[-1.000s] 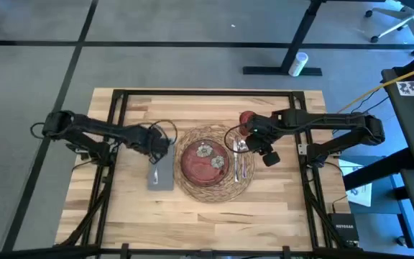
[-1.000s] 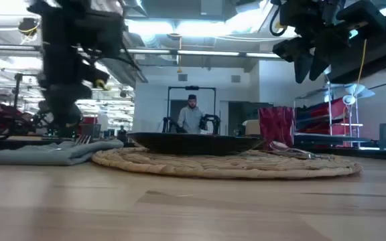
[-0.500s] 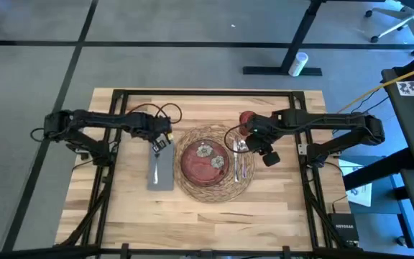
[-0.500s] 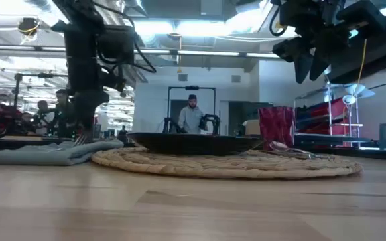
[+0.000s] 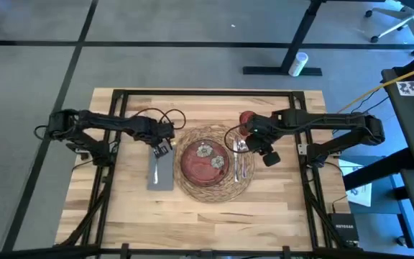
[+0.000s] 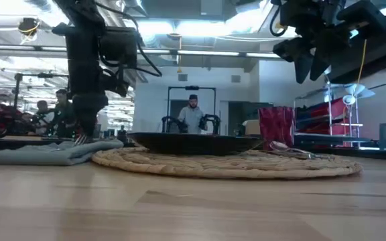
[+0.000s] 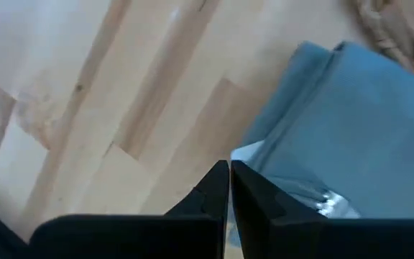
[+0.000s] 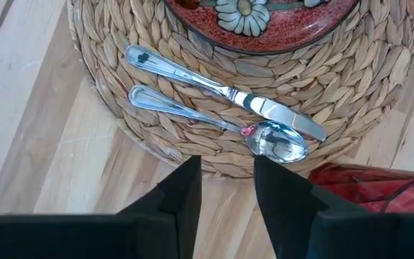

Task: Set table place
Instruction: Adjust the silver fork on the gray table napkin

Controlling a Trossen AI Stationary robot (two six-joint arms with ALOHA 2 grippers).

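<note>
We see a pale plank counter (image 5: 121, 208) carrying a round woven mat (image 5: 214, 188). The left pincer (image 7: 228, 180) is clenched over the soft gray napkin (image 7: 365, 122); the right pincer (image 8: 227, 173) hangs released above smooth silver cutlery (image 8: 221, 101).

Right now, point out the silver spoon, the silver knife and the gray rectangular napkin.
silver spoon (image 8: 277, 142), right wrist view, on its bowl.
silver knife (image 8: 185, 74), right wrist view, on its handle.
gray rectangular napkin (image 5: 163, 173), high view, on its middle.

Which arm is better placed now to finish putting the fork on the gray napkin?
The left. Its gripper is directly over the napkin with the fork at its shut fingers. The right gripper is open above the knife and spoon.
</note>
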